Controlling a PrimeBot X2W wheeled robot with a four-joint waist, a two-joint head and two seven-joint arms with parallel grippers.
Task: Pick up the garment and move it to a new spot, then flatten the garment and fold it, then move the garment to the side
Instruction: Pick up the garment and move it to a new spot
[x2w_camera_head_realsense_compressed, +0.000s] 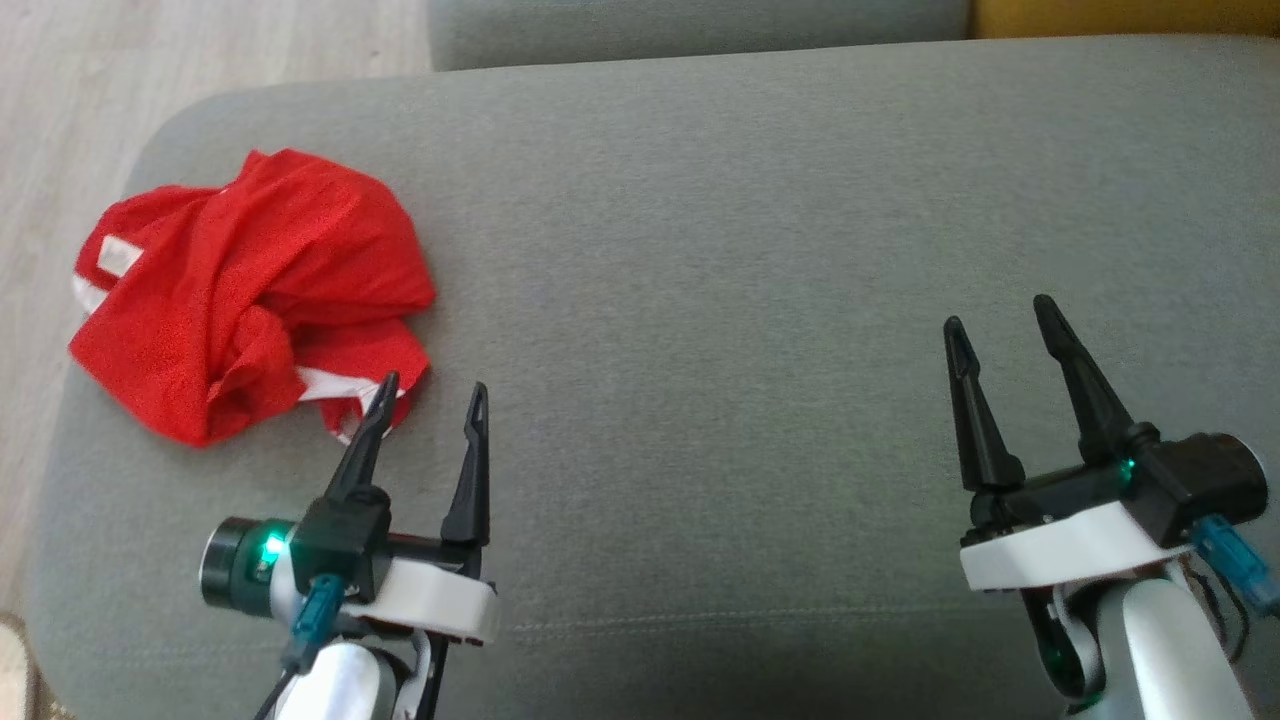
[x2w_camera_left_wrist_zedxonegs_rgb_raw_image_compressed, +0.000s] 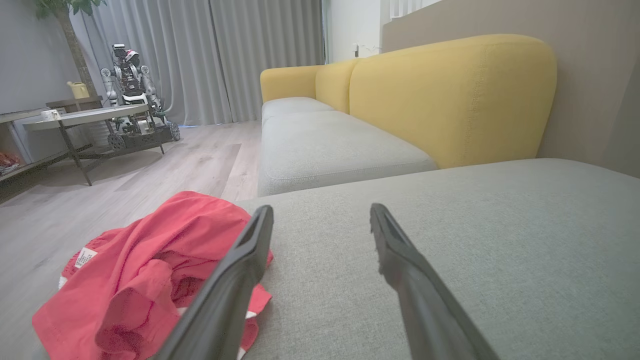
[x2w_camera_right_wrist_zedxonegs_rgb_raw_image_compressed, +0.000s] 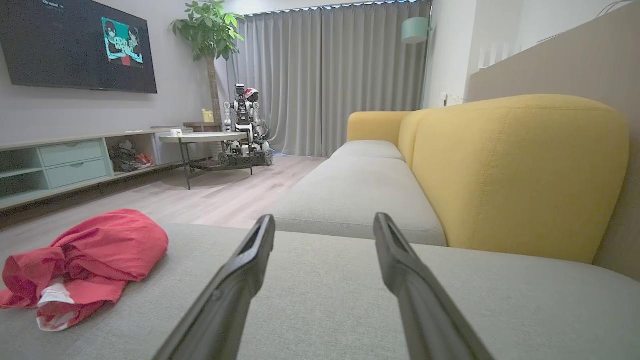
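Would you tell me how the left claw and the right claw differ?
The left claw sits beside the garment, one finger overlapping its edge in the head view; the right claw is far from it, over bare cushion. The left claw's fingers tilt rightward, the right claw's leftward. Both are open and empty.

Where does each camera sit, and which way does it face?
Head view: on the head, looking down at the cushion, red garment at left; left gripper and right gripper, jaws open.
Left wrist view: low over the cushion, facing the yellow backrest; own jaws, garment beside one.
Right wrist view: likewise, further right; own jaws over cushion.
Both wrist views share garment, backrest and a second robot.
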